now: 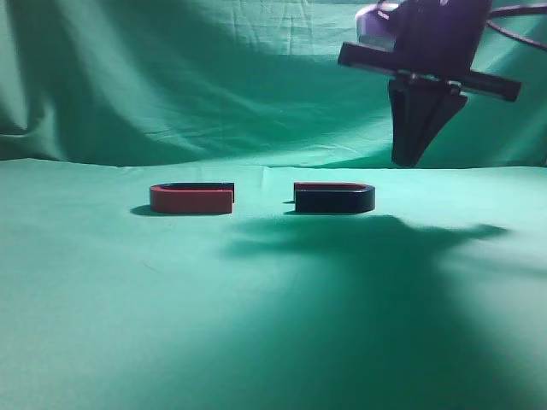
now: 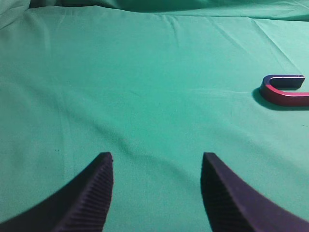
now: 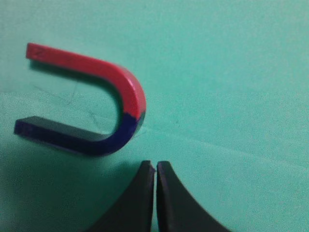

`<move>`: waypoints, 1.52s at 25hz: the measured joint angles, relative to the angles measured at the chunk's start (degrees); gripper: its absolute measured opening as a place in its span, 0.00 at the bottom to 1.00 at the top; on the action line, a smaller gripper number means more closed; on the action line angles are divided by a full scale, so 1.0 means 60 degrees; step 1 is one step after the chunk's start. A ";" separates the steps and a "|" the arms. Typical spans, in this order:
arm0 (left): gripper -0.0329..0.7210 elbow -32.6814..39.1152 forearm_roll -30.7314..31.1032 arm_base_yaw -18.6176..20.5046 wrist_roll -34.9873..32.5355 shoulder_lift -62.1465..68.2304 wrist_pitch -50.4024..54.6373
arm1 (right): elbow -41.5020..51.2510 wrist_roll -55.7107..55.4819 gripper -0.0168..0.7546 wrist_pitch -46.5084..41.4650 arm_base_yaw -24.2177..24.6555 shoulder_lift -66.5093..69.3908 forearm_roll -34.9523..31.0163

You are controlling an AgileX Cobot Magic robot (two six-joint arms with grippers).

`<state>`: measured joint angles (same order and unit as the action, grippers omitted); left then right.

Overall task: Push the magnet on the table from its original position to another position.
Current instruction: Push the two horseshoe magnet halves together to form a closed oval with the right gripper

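The magnet (image 1: 333, 198) lies flat on the table (image 1: 273, 333), dark navy with a thin red top edge, its curved end to the right. In the right wrist view (image 3: 113, 140) its near arm is blue and its far arm red. My right gripper (image 1: 408, 159) hangs shut and empty above the table, up and to the right of the magnet; its closed tips (image 3: 155, 165) sit just short of the magnet's curved end. My left gripper (image 2: 157, 157) is open and empty over bare cloth, out of the exterior view.
A red U-shaped magnet (image 1: 192, 199) of the same size lies left of the dark one, their open ends facing across a gap. It also shows at the right edge of the left wrist view (image 2: 285, 92). A green draped backdrop (image 1: 214, 77) stands behind.
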<state>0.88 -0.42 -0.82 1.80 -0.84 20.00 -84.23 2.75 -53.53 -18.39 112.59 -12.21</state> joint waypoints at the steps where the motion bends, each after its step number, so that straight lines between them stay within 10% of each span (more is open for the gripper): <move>1: 0.54 0.0000 0.0000 0.0000 0.0000 0.0000 0.0000 | -0.0141 -0.0018 0.02 0.0000 0.0000 0.0199 0.0072; 38: 0.54 0.0000 0.0000 0.0000 0.0000 0.0000 0.0000 | -0.0533 -0.0142 0.02 0.2303 -0.1423 0.1016 0.0098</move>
<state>0.88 -0.42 -0.82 1.80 -0.84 20.00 -87.43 1.90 -39.72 -26.92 118.69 -11.62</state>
